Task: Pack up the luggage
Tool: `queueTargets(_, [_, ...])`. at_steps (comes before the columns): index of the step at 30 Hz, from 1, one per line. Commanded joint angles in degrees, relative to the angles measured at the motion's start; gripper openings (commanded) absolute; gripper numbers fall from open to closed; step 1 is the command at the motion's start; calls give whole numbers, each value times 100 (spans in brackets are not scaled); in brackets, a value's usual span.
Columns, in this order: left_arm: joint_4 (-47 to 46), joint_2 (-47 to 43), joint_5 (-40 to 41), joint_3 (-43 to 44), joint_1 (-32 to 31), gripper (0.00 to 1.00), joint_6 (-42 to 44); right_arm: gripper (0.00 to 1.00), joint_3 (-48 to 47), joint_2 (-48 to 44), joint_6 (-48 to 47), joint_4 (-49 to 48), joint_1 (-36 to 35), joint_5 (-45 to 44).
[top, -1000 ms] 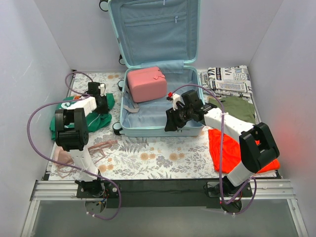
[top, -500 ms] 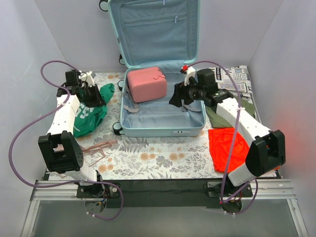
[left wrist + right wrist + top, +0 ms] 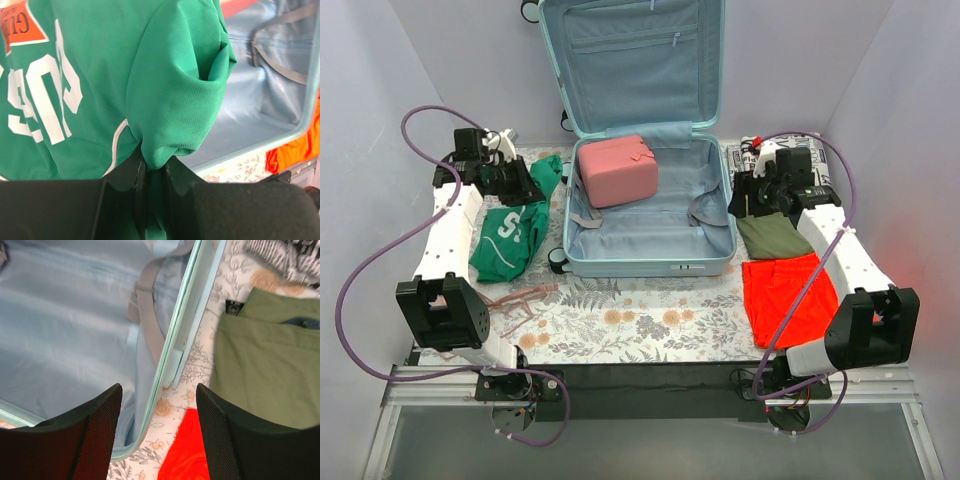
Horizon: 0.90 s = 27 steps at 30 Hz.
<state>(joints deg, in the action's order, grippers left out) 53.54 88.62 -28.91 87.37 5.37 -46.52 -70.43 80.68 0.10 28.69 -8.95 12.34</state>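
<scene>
Top view: the luggage (image 3: 650,266) lay open at mid-table, holding only a pink pouch (image 3: 617,170). Green jersey (image 3: 508,235), olive garment (image 3: 775,237) and orange garment (image 3: 785,295) lay outside, unpacked.

Left wrist: the left gripper (image 3: 152,172) pinched the green jersey.

Right wrist: the right gripper (image 3: 159,435) was spread and empty.

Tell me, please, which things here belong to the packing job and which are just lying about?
Job: luggage; pink pouch inside it; green jersey, pinched by the left gripper; olive garment; orange garment; newsprint-pattern fabric.
Lying about: floral table cover; pinkish straps, purpose unclear.
</scene>
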Motion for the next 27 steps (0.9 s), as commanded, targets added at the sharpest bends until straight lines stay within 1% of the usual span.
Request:
queueTargets(1, [-45, -231, -186, 377, -386, 0, -278, 66, 214, 131, -212, 15, -1, 109])
queueTargets(4, [-106, -144, -124, 552, -764, 0, -506, 66, 320, 360, -282, -74, 7, 181])
queueTargets(6, [-177, -82, -80, 719, -975, 0, -708, 59, 329, 544, -352, -74, 34, 365])
queueTargets(9, [-291, -29, -72, 825, -1274, 0, -980, 46, 329, 746, -300, -74, 34, 874])
queueTargets(10, [-352, -29, -45, 808, -1362, 0, -1060, 40, 329, 773, -282, -83, 25, 945])
queueTargets(12, [-589, -73, -123, 694, -1608, 0, -1209, 32, 363, 861, -221, -117, 25, 1086])
queueTargets(13, [-695, -82, -150, 650, -1696, 0, -1445, 24, 381, 896, -195, -144, 25, 1217])
queueTargets(14, [-791, -108, -168, 606, -1906, 0, -1552, 21, 390, 914, -177, -153, 16, 1271])
queueTargets(15, [-1071, -125, -125, 545, -2038, 0, -1649, 18, 390, 949, -116, -188, 16, 1323])
queueTargets(16, [-1187, -117, -2, 535, -2205, 0, -1780, 13, 407, 975, -98, -197, -1, 1393])
queueTargets(17, [-1318, -117, 77, 518, -2511, 0, -1868, 9, 399, 984, -80, -214, -10, 1420])
queueTargets(18, [-1572, -56, 182, 491, -2645, 0, -1965, 6, 408, 984, -45, -258, -10, 1429])
queueTargets(19, [-1696, -20, 453, 413, -2776, 0, -2079, 3, 416, 984, -45, -284, -36, 1455])
queueTargets(21, [-1977, 163, 762, 351, -3146, 0, -2282, 1, 416, 976, -45, -329, -28, 1508])
queueTargets(22, [-2022, 260, 1086, 377, -3260, 0, -2361, 1, 425, 967, -45, -337, -37, 1508])
queueTargets(23, [-2040, 357, 1185, 403, -3435, 0, -2518, 1, 460, 949, -45, -355, -37, 1500])
queueTargets(25, [-2189, 628, 1334, 430, -3568, 0, -2712, 1, 495, 914, -45, -381, -37, 1526])
queueTargets(27, [-2373, 805, 1545, 447, -3805, 0, -2940, 1, 609, 888, 122, -434, -37, 1526])
